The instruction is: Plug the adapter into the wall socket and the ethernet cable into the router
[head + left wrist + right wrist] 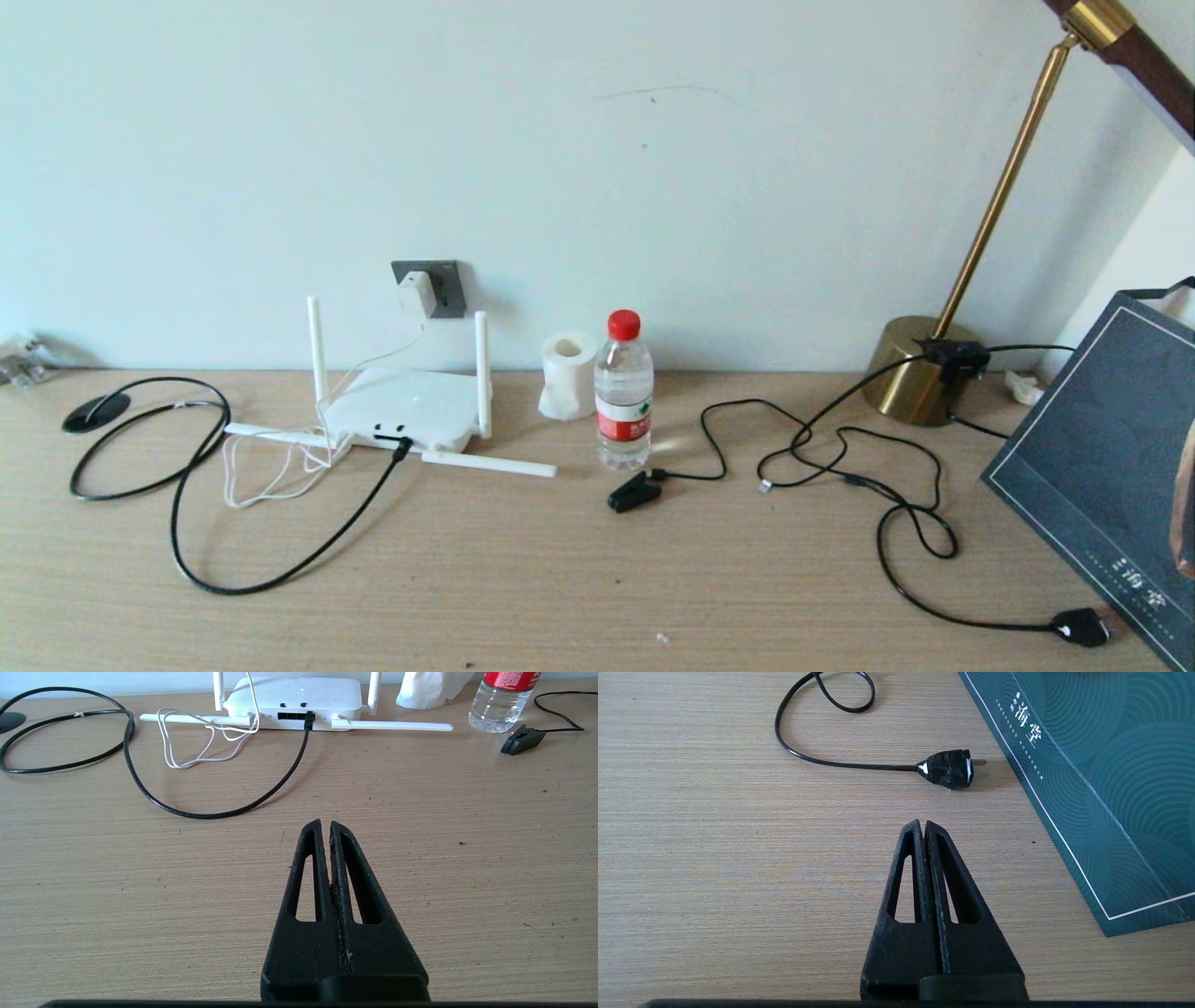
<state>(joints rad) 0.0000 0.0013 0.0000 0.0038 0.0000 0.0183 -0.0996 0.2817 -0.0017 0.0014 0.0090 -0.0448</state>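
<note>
The white adapter (416, 292) sits in the dark grey wall socket (446, 287), its thin white cord hanging down to the router (403, 408). The black ethernet cable (280, 569) loops over the desk and its plug (402, 449) is seated in the router's port (309, 719). My left gripper (325, 823) hovers shut and empty over bare desk, well in front of the router (299, 695). My right gripper (920, 824) is shut and empty over the desk near a chunky black plug (948, 768). Neither arm shows in the head view.
A water bottle (623, 392) and a tissue roll (568, 375) stand right of the router. A black clip (633, 492) on thin wire lies in front of the bottle. A brass lamp base (915, 371) and a dark teal bag (1111, 467) are at the right.
</note>
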